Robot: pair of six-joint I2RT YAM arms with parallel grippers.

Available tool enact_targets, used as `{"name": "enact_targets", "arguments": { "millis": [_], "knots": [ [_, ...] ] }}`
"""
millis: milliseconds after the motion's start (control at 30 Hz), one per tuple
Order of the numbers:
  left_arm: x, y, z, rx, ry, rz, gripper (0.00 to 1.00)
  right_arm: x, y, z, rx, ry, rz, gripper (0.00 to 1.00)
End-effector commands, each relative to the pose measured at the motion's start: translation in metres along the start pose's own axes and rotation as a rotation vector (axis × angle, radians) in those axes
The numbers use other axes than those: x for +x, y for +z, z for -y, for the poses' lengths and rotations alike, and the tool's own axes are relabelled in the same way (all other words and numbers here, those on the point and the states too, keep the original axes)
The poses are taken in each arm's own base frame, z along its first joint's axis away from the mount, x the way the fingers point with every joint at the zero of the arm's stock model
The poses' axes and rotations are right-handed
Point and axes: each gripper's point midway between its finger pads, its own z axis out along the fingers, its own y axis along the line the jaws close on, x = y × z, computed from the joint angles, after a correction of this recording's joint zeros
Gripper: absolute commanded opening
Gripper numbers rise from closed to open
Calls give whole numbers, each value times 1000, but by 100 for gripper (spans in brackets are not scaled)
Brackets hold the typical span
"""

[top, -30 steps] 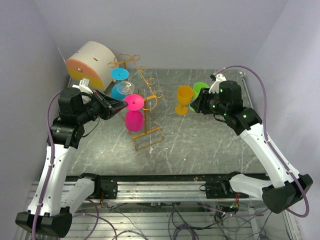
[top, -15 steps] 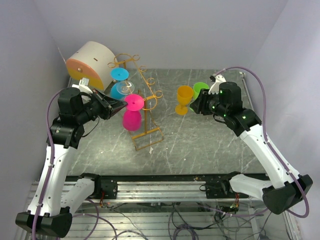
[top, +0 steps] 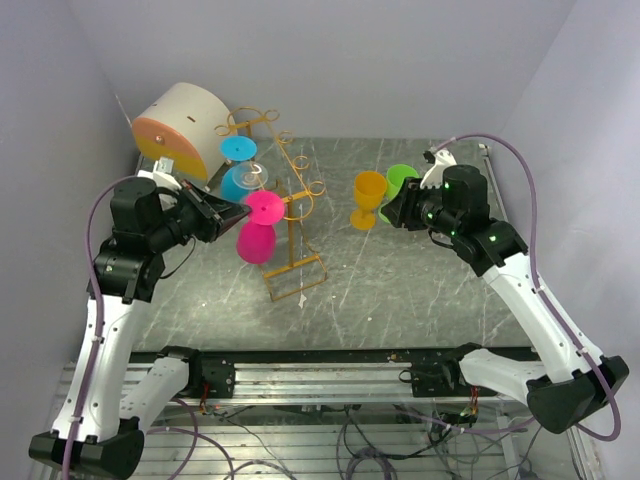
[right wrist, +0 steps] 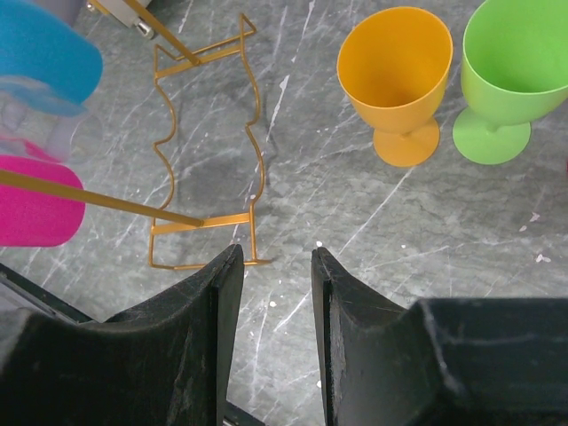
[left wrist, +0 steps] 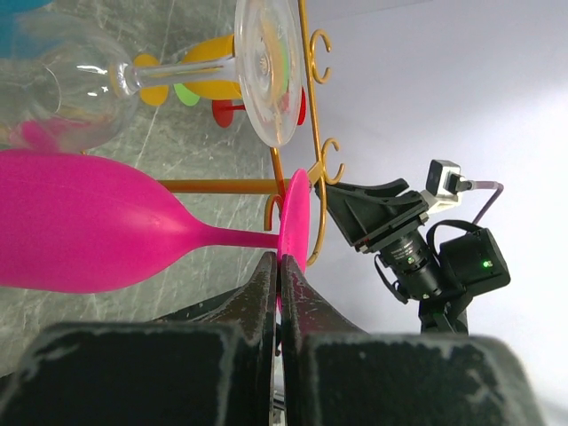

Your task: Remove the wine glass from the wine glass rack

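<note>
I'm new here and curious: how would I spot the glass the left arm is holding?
Find the gold wire rack in the middle of the grey table. Of the glasses crowded on its left side, it is the pink glass, its foot pinched by the left fingers. Its neighbours are a clear glass and a blue glass.

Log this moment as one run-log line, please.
left fingers: shut on pink wine glass foot | foot: at wine glass rack arm | right fingers: open, empty, above table

tbl (top: pixel 420 290): grey marble | on it: rack (top: pixel 292 245), orange cup (top: pixel 369 190), green cup (top: pixel 403 176), drum box (top: pixel 180 125)
</note>
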Motion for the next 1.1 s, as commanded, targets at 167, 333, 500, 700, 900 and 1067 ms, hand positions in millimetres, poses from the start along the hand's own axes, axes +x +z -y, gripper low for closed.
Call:
{"name": "enact_targets", "arguments": {
  "millis": [167, 333, 500, 700, 900, 1067],
  "knots": [
    [-11, -29, 25, 40, -2, 123, 7, -5, -4, -2, -6, 7, 34, 36],
    [-8, -36, 22, 54, -45, 145, 7, -8, -6, -4, -12, 13, 45, 36],
    [-6, -39, 13, 19, -43, 164, 7, -9, -7, -7, -25, 16, 49, 36],
    [-5, -35, 3, -10, -39, 150, 7, -12, -7, -8, -28, 17, 52, 36],
    [-4, -32, -2, -19, -41, 142, 7, -9, -6, -6, -23, 18, 48, 36],
    [-6, -31, -1, -26, -37, 151, 7, -8, -5, -6, -23, 20, 48, 36]
  ]
}}
